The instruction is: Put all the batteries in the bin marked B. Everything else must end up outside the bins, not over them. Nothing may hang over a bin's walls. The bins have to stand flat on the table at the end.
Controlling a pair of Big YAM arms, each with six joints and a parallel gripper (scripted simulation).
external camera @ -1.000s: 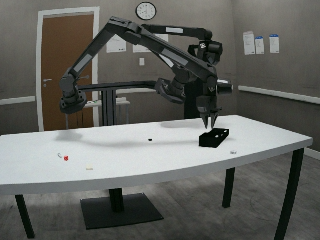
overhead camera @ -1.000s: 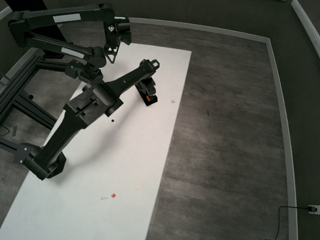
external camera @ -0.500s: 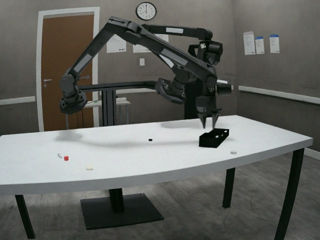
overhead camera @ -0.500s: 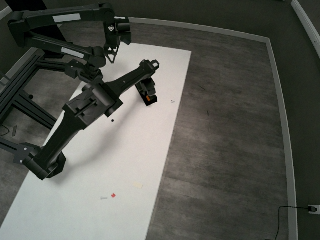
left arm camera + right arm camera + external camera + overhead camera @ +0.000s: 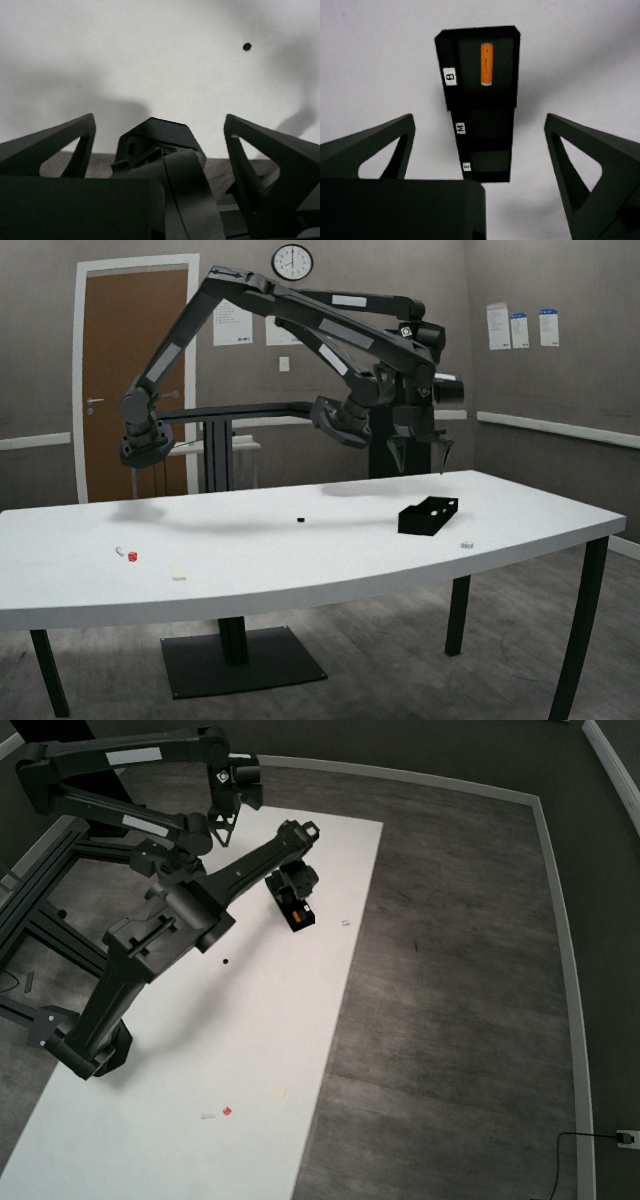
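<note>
An orange battery [image 5: 296, 916] [image 5: 487, 64] lies on the floor of the bin marked B [image 5: 310, 921] [image 5: 416, 524] [image 5: 517, 65], lengthwise and wholly inside the walls. Bin B is the widest of three black bins in a row; next come the bin marked M [image 5: 279, 906] [image 5: 447, 517] [image 5: 485, 122] and, at the far end, the bin marked E [image 5: 268, 884] [image 5: 456, 506] [image 5: 490, 162]. The row sits level on the white bench [image 5: 248, 1030] [image 5: 248, 560] [image 5: 165, 65] [image 5: 380, 65].

The right gripper [image 5: 295, 882] [image 5: 421, 472] [image 5: 479, 120] hangs above the bins, fingers spread wide and released, with nothing between them. The left gripper [image 5: 225, 845] [image 5: 383, 379] [image 5: 159, 120] is also released, wide open and without a load, raised well apart from the bins.

A small black piece [image 5: 225, 961] [image 5: 300, 520] [image 5: 247, 47] lies by itself on the bench, outside the bins. Near bin B, toward the long edge, is a small pale grey object [image 5: 345, 923] [image 5: 466, 545], too small to name. Well apart from the bins, a red die [image 5: 226, 1111] [image 5: 132, 556] lies between a thin pale grey piece [image 5: 207, 1116] [image 5: 119, 551] and a flat cream block [image 5: 276, 1090] [image 5: 178, 575].
</note>
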